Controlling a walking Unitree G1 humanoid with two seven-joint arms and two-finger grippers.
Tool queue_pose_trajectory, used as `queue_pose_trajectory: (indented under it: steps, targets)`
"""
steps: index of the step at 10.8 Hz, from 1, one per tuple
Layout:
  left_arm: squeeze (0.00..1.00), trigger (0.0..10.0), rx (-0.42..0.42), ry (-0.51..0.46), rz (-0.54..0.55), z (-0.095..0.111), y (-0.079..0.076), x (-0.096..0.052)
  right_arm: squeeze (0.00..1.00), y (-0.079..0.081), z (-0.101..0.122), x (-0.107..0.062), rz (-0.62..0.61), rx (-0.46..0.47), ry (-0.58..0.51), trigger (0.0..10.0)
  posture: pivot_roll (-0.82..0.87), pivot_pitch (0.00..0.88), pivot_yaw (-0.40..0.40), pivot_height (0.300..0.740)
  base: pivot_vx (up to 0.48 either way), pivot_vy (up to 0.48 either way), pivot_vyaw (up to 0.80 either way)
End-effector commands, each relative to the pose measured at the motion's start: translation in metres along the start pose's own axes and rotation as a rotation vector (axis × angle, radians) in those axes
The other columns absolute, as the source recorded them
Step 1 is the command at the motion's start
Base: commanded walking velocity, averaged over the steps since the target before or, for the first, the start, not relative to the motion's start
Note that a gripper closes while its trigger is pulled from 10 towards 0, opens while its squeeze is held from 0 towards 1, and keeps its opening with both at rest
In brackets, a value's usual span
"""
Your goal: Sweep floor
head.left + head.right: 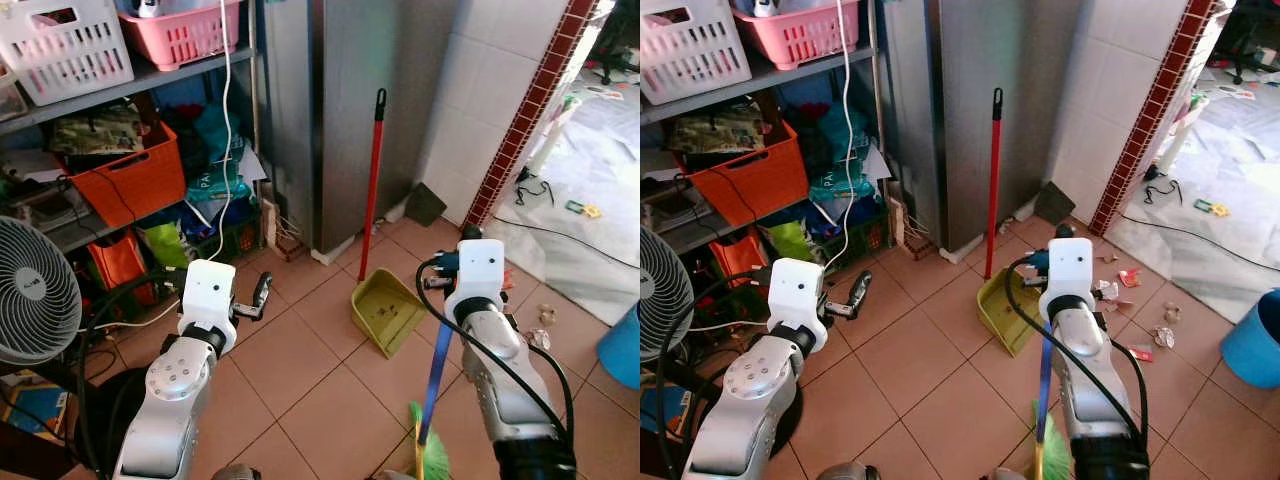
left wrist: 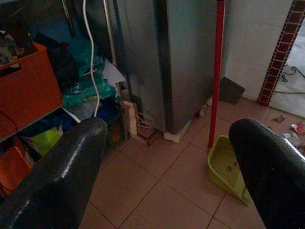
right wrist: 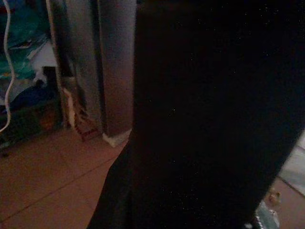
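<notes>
My right gripper is shut on the blue handle of a broom, whose green bristles rest on the tiles near my feet. The right wrist view is more than half dark, blocked at close range. An olive dustpan lies on the floor just left of that gripper, and its red handle leans against the steel cabinet. My left gripper hangs open over the tiles, its two fingers wide apart with nothing between them. Scraps of litter lie on the tiles to the right.
Cluttered shelves with an orange crate and baskets stand at the left, beside a fan. The steel cabinet and a tiled wall are ahead. A blue bucket sits at the right edge. Cables cross the pale floor beyond.
</notes>
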State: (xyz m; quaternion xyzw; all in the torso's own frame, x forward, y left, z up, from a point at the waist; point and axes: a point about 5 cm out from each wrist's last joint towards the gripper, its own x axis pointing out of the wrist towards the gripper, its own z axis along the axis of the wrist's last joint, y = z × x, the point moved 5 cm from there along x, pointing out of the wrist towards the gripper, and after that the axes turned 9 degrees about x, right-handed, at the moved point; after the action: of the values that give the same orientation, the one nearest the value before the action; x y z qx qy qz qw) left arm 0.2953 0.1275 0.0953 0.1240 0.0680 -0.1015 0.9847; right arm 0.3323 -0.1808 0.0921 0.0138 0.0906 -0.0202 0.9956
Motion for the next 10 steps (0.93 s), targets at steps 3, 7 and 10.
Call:
queue_pose_trajectory:
  steps: [3,7,10]
  targets:
    - [0.0,10.0,0.031,0.008,-0.011,-0.001,-0.001,0.001,0.0,0.0,-0.023,-0.011,0.078,0.011,0.184,10.0,-0.03,0.017,0.007,0.74,0.0,0.0,0.0]
    - [0.0,10.0,0.034,0.013,-0.029,-0.002,-0.005,0.001,0.0,0.01,-0.037,-0.02,0.164,0.014,0.318,10.0,-0.04,0.019,0.006,0.74,0.0,0.0,0.0]
    - [0.0,10.0,0.036,0.004,0.003,-0.002,0.0,0.003,0.0,0.012,0.031,0.008,0.061,-0.052,-0.044,10.0,-0.03,0.011,0.005,0.74,0.0,0.0,0.0]
